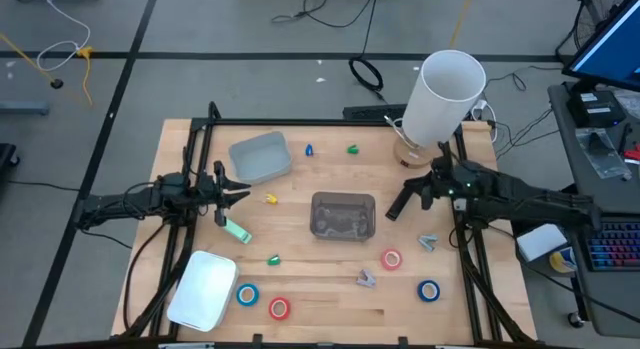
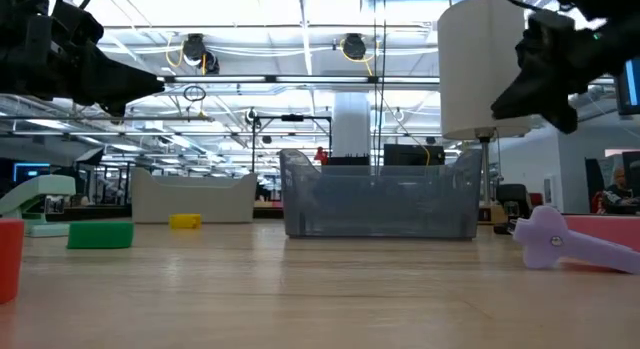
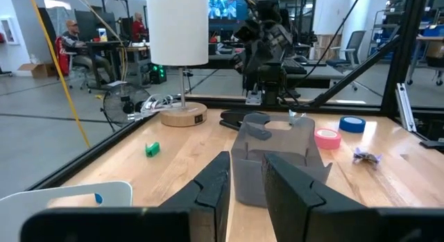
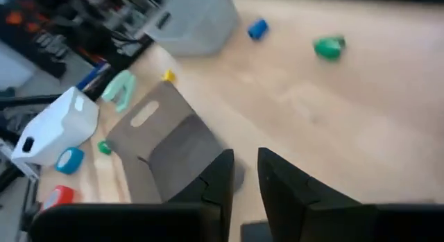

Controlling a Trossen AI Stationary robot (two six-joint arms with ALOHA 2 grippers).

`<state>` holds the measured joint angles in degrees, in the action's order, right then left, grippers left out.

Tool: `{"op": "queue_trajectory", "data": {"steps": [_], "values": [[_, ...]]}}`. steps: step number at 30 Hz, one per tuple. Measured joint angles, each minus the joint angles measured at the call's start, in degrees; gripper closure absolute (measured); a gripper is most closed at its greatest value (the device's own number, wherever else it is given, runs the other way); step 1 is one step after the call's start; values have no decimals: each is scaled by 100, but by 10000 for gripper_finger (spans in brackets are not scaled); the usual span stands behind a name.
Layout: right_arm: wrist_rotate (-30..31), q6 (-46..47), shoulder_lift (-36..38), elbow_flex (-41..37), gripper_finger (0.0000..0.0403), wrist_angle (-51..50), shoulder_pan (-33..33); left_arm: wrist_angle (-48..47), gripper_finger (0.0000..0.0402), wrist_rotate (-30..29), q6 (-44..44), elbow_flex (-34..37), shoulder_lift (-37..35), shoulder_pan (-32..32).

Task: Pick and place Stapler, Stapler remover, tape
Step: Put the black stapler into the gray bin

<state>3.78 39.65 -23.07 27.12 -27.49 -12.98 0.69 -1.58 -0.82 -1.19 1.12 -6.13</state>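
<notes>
The mint-green stapler (image 1: 237, 230) lies flat on the table, left of the grey bin (image 1: 343, 216). A purple stapler remover (image 1: 366, 279) and a grey one (image 1: 428, 241) lie right of centre. Tape rolls lie flat near the front: blue (image 1: 247, 294), red (image 1: 279, 308), pink (image 1: 391, 259), blue (image 1: 429, 290). My left gripper (image 1: 240, 192) hovers level at the left, just beyond the stapler, fingers (image 3: 215, 186) slightly apart and empty. My right gripper (image 1: 397, 207) hangs above the table right of the bin, tilted down, with a narrow gap (image 4: 245, 179) and nothing in it.
A pale blue tub (image 1: 260, 156) stands at the back left and a white container (image 1: 205, 287) at the front left. A lamp with a white shade (image 1: 445, 94) stands at the back right. Small blue (image 1: 309, 149), green (image 1: 352, 148), yellow (image 1: 270, 199) and green (image 1: 273, 259) bits lie scattered.
</notes>
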Motion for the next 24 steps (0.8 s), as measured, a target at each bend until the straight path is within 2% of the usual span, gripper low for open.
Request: {"op": "queue_trajectory", "data": {"steps": [5,10,18,24], "values": [[-388,907,-856,926,370,-862,159,-2,316,-2,0,-2,-1,0],[-682,1877,-1385,1688,387,-960,544,-40,316,-143,10,-2,-1,0],[114,3167,-2412,3069,402,-2836,1474,-65,316,-166,149,-4,-1,0],[541,4291,-3394,3757,402,-3284,2022,-76,316,-173,136,-4,-1,0]]}}
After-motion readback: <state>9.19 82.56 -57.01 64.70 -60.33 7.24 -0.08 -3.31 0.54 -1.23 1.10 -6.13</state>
